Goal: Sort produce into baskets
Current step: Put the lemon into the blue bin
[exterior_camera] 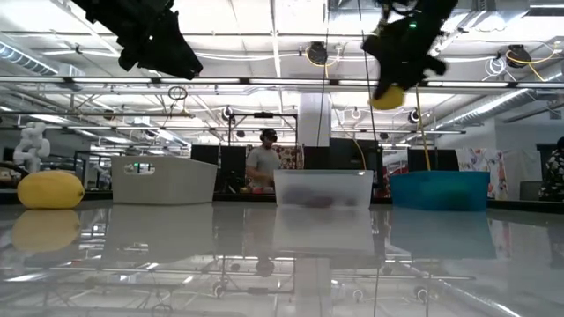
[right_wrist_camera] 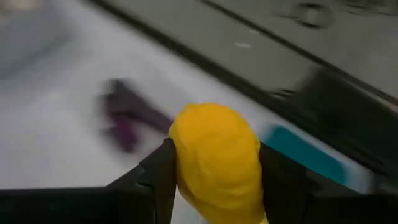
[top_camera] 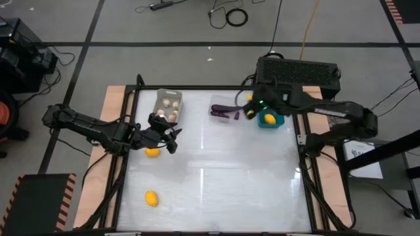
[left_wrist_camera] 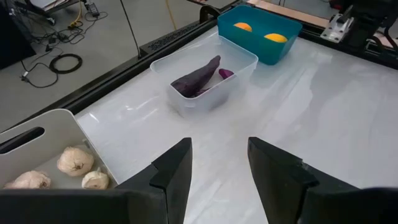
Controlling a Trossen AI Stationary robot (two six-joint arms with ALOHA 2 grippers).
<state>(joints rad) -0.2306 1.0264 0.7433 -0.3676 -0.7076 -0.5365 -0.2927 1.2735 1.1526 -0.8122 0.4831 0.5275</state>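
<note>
Landmark: the clear translucent plastic bin [top_camera: 224,108], at the far edge of the glossy white tabletop [top_camera: 216,177].

Right gripper [right_wrist_camera: 214,163]: raised off the tabletop, just to the right of the clear bin, between it and the teal-blue plastic bin [top_camera: 270,120]. Jaws closed around a rounded yellow fruit [right_wrist_camera: 216,158], which fills the gap between them.

Left gripper [left_wrist_camera: 219,163]: held above the tabletop to the left of the clear bin, in front of the light grey plastic bin [top_camera: 168,105]. Jaws spread apart, nothing between them.

Clear bin holds a slim dark purple eggplant-like piece [left_wrist_camera: 196,78] lying along its length, with a smaller purple bit [left_wrist_camera: 226,73] beside it.

Teal-blue bin, just right of the clear bin, holds two yellow-orange fruits [left_wrist_camera: 275,37].

Light grey bin, left of the clear bin, holds whitish-beige mushroom-like bulbs [left_wrist_camera: 76,160]; three show in the left wrist view.

Loose on the tabletop: one yellow fruit [top_camera: 152,152] left of and nearer than the clear bin, close under the left gripper; a second yellow fruit [top_camera: 151,198] well nearer the front edge.

Black vented box [top_camera: 298,71] sits behind the teal-blue bin, off the tabletop.
</note>
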